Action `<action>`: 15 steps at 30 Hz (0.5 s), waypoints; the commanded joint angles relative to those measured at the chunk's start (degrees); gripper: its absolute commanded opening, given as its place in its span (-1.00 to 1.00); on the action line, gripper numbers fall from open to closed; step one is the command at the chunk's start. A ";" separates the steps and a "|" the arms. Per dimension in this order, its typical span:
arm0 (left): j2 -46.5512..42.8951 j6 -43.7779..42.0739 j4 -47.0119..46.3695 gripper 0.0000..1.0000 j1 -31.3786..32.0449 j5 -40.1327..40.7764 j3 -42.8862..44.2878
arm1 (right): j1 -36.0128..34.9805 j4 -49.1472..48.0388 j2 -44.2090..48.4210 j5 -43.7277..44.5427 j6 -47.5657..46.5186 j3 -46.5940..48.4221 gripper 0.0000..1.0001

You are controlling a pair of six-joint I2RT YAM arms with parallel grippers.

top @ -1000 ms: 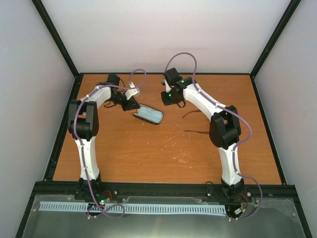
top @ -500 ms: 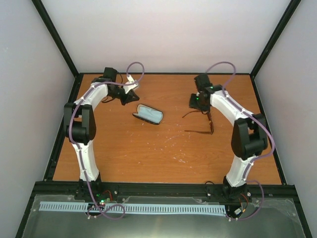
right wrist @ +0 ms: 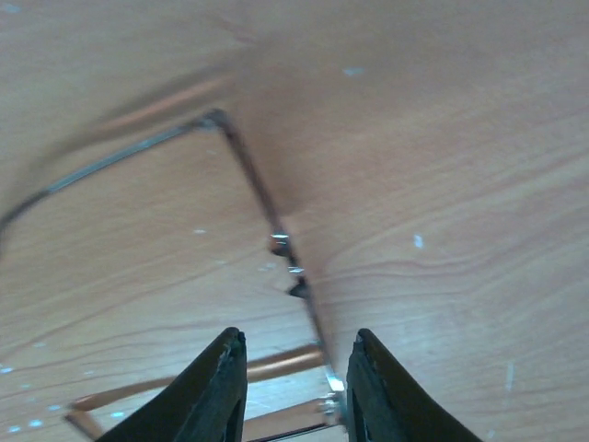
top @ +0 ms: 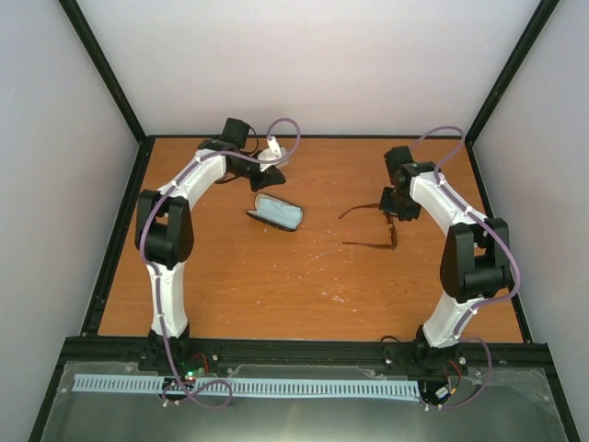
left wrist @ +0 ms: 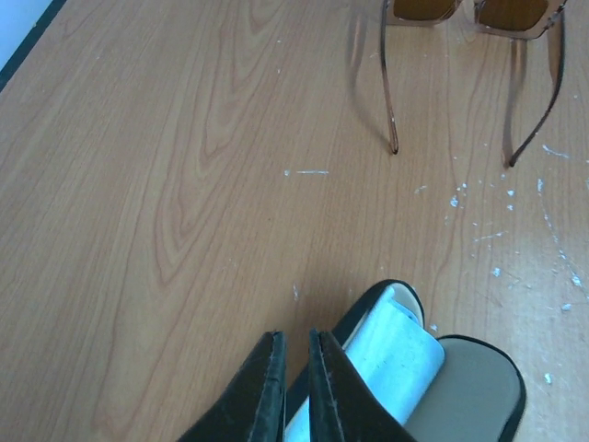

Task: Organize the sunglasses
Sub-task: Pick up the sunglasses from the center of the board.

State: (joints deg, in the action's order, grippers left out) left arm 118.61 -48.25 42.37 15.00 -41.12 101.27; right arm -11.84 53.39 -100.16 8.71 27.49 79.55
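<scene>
The sunglasses (top: 391, 235) lie open on the table at the right, reddish-brown lenses to the right, thin temple arms pointing left. My right gripper (top: 398, 207) hangs just over their front and is open; in the right wrist view (right wrist: 294, 368) its fingers straddle the frame (right wrist: 293, 269) without closing on it. The sunglasses also show at the top of the left wrist view (left wrist: 469, 14). My left gripper (top: 271, 180) is shut and empty (left wrist: 293, 387), just behind the open black case (top: 276, 213).
The case (left wrist: 488, 387) lies open, light lining up, with a pale blue cloth (left wrist: 391, 354) folded inside it. Black frame rails run along the table's edges (top: 304, 138). White specks dot the wood in the middle.
My right gripper has swung from the back middle to the right and now sits over the sunglasses. My left gripper has lifted off the case and shifted right along the back.
</scene>
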 commanded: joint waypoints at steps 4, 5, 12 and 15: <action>2.63 3.29 0.51 -0.78 1.69 2.66 5.32 | 8.18 1.45 -3.75 -3.69 -3.13 -3.99 -0.36; 2.53 3.67 0.38 -0.78 1.96 2.77 5.38 | 8.99 0.89 -4.27 -4.56 -4.25 -4.04 -0.36; 2.71 6.00 0.01 -0.78 3.09 3.89 5.17 | 9.90 -1.37 -7.28 -11.57 -10.72 -1.63 -0.29; 2.82 6.88 -0.01 -0.77 3.19 4.11 5.22 | 9.90 -1.54 -6.47 -11.86 -11.40 -1.88 -0.23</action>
State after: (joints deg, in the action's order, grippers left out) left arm 120.75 -43.66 42.44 17.72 -37.47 103.98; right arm -1.76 52.88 -107.22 -0.43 19.16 76.38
